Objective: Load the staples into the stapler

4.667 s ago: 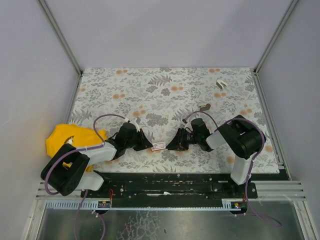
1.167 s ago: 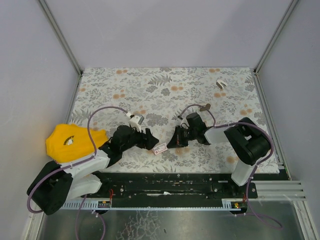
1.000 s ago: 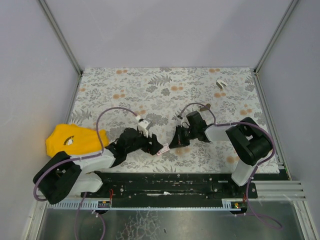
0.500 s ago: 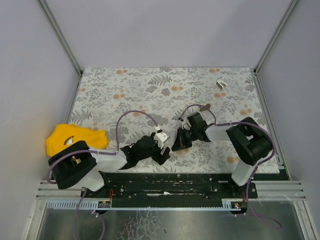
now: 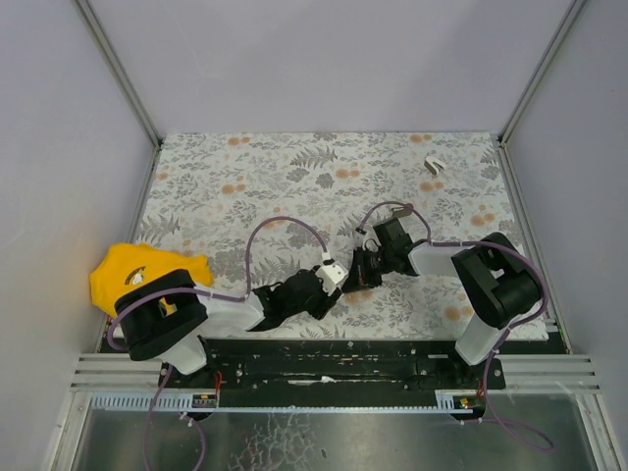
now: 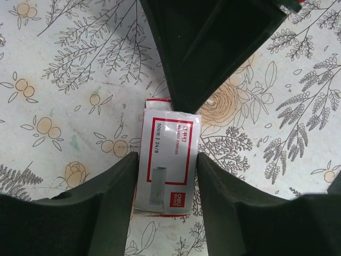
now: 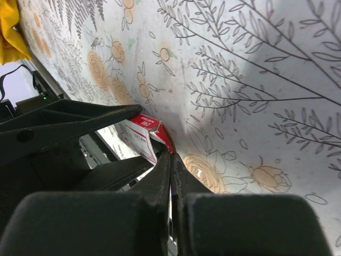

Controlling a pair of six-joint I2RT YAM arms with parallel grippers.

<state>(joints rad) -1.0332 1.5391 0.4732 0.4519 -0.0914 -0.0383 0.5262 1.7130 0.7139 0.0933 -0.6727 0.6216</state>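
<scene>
The staples carton (image 6: pixel 170 138), small, white with red edging, lies flat on the floral mat. My left gripper (image 6: pixel 166 178) is down over it, one finger pressed against each long side. My right gripper (image 6: pixel 184 101) is shut, and its pointed tips touch the carton's far end. In the right wrist view the shut tips (image 7: pixel 171 154) meet the carton's red end flap (image 7: pixel 160 130). I cannot tell whether they pinch it. In the top view both grippers, left (image 5: pixel 332 287) and right (image 5: pixel 355 278), meet near the front middle and hide the carton. I see no stapler.
A yellow object (image 5: pixel 147 273) lies across the mat's left edge; it also shows in the right wrist view (image 7: pixel 10 29). A small white V-shaped piece (image 5: pixel 432 165) lies at the back right. The black rail (image 5: pixel 334 358) runs along the near edge. Grey walls enclose the floral mat (image 5: pixel 294 177).
My left arm has swung right and reached over to the carton, and its fingers now sit against the carton's sides. My right gripper has closed and shifted slightly towards the back.
</scene>
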